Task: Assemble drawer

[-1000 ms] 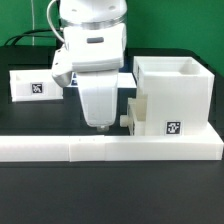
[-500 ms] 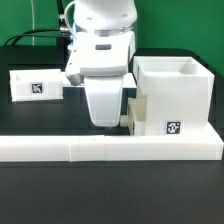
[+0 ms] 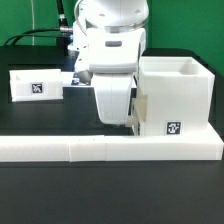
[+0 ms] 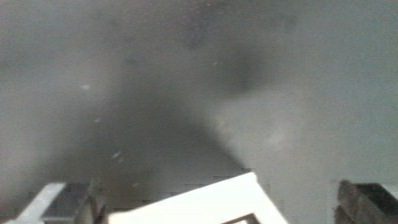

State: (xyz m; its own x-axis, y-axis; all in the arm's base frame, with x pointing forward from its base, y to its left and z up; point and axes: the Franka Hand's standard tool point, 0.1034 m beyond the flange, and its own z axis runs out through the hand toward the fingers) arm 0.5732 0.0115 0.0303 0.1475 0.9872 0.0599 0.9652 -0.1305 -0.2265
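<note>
gripper [image 4: 210,204] spread wide, pinching nothing | wrist view alone: white corner [image 4: 196,208] between the fingers, rest blurred | exterior view alone: gripper low beside housing [image 3: 178,90] | housing open top up, tag facing camera | tray [image 3: 36,86] well apart at exterior view's left, long axis left-right

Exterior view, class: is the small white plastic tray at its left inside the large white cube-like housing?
No, the small white plastic tray stands apart from the large white cube-like housing.
</note>
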